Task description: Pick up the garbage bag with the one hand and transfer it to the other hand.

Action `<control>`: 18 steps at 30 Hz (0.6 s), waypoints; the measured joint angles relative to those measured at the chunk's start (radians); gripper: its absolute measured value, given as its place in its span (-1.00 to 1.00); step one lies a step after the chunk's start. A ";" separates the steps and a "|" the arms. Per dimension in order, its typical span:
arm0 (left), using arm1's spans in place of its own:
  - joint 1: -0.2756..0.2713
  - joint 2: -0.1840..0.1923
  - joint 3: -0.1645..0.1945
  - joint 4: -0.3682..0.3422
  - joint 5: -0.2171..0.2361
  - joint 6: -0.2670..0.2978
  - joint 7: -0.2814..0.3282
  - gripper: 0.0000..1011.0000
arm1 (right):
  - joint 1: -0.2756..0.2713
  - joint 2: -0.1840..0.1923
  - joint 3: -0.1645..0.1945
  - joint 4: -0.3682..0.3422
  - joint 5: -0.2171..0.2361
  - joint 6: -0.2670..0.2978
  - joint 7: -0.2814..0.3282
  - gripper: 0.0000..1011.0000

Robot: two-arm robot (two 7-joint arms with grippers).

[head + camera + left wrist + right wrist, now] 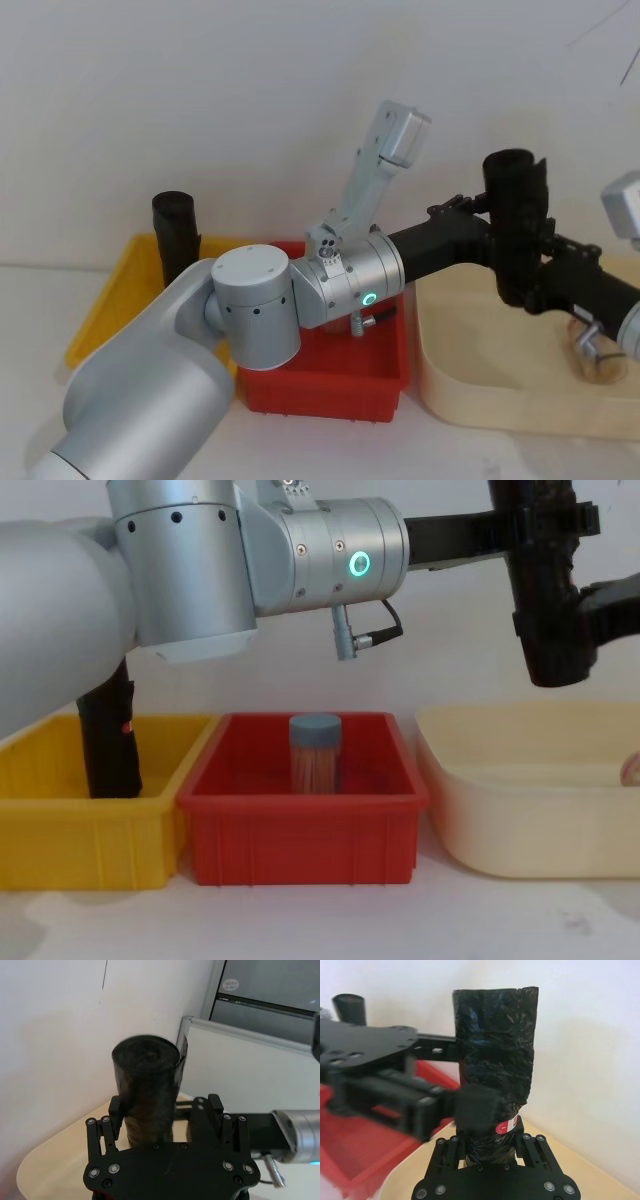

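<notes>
Garbage bag (517, 225) held by right hand above cream tub (450, 370).

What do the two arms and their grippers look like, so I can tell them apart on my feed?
The left arm is thick matte silver cylinders with a green glowing ring, a small cable plug beneath, and a long black two-finger left gripper. The right arm is silver too, ending in a matching black right gripper studded with silver screws; a blue glow marks its wrist.

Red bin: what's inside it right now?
In the red bin, one upright clear container with a grey lid stands near the middle, seemingly packed with thin sticks. In the chest view the front wall hides the bin floor and the container's base, but the head and right wrist views show much of the floor, with nothing lying flat on the part seen.
</notes>
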 joint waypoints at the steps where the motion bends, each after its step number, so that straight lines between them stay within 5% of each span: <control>1: 0.000 0.000 0.000 0.000 0.000 0.000 0.000 0.98 | 0.006 -0.003 0.000 0.007 -0.003 -0.001 -0.002 0.02; 10: 0.000 0.000 0.000 0.000 0.000 0.000 0.000 0.98 | 0.083 -0.041 -0.006 0.103 -0.037 -0.015 -0.028 0.03; 18: 0.000 0.000 0.000 0.000 0.000 0.000 0.000 0.98 | 0.119 -0.058 -0.008 0.147 -0.054 -0.022 -0.039 0.48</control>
